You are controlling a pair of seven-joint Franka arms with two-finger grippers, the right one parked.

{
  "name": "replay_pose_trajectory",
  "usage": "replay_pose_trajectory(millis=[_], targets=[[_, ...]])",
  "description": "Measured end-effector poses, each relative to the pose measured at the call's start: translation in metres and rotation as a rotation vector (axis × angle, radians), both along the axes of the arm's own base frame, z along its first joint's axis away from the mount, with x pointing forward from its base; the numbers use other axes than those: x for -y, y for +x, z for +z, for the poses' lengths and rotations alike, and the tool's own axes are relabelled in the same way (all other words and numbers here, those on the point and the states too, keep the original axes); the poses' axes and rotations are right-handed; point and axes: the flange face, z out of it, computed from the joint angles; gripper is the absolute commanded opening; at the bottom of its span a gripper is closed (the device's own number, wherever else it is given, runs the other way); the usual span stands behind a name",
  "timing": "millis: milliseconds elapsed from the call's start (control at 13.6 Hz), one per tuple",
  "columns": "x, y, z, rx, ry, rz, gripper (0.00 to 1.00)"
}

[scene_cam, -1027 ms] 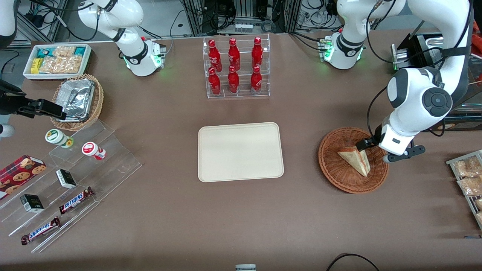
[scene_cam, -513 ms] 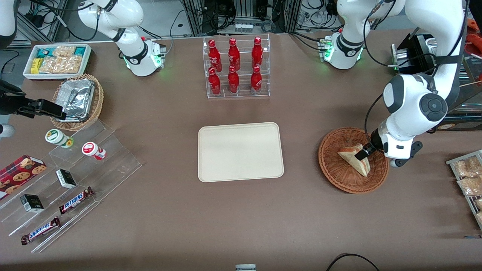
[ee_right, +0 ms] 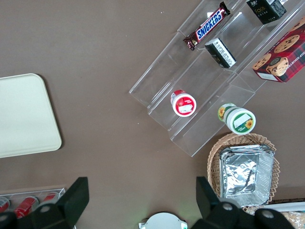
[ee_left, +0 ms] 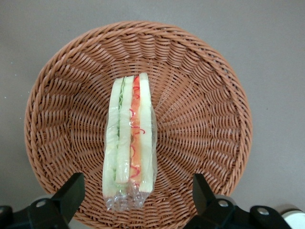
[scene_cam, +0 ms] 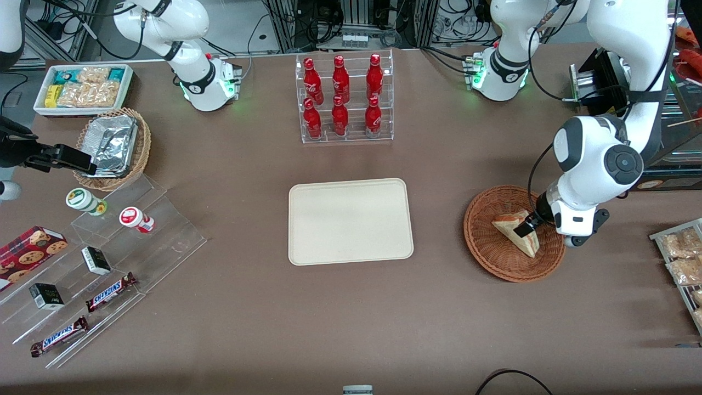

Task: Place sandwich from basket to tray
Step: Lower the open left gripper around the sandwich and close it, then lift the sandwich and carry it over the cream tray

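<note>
The sandwich (scene_cam: 514, 234) is a wrapped triangular wedge of white bread with red and green filling, lying in the round reddish-brown wicker basket (scene_cam: 488, 249). In the left wrist view the sandwich (ee_left: 130, 143) lies in the middle of the basket (ee_left: 205, 119). My left gripper (scene_cam: 531, 226) hovers just above the sandwich, over the basket. It is open, with one finger (ee_left: 66, 195) on each side of the sandwich's wrapped end and apart from it (ee_left: 134, 191). The cream tray (scene_cam: 350, 220) lies bare at the table's middle.
A clear rack of red bottles (scene_cam: 343, 99) stands farther from the camera than the tray. A wire rack of snack packets (scene_cam: 680, 258) lies beside the basket at the working arm's end. Clear stepped shelves with snacks (scene_cam: 104, 258) and a tan basket of foil containers (scene_cam: 112, 145) lie toward the parked arm's end.
My left gripper has come a little lower over the sandwich. The sandwich and basket have not moved.
</note>
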Motion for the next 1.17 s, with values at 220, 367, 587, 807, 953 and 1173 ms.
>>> replay_pose_trajectory(millis=[220,367,587,807,953,1173], targets=[[0.000,0.000,-0.013,-0.012,0.001,0.009,1.00],[0.000,0.001,-0.022,-0.013,0.001,0.032,1.00],[0.000,0.000,-0.036,-0.023,0.002,0.050,1.00],[0.000,-0.005,-0.046,-0.038,0.003,0.054,0.95],[0.000,-0.007,-0.049,-0.044,0.003,0.056,0.18],[0.000,-0.010,-0.053,-0.054,0.004,0.056,0.00]])
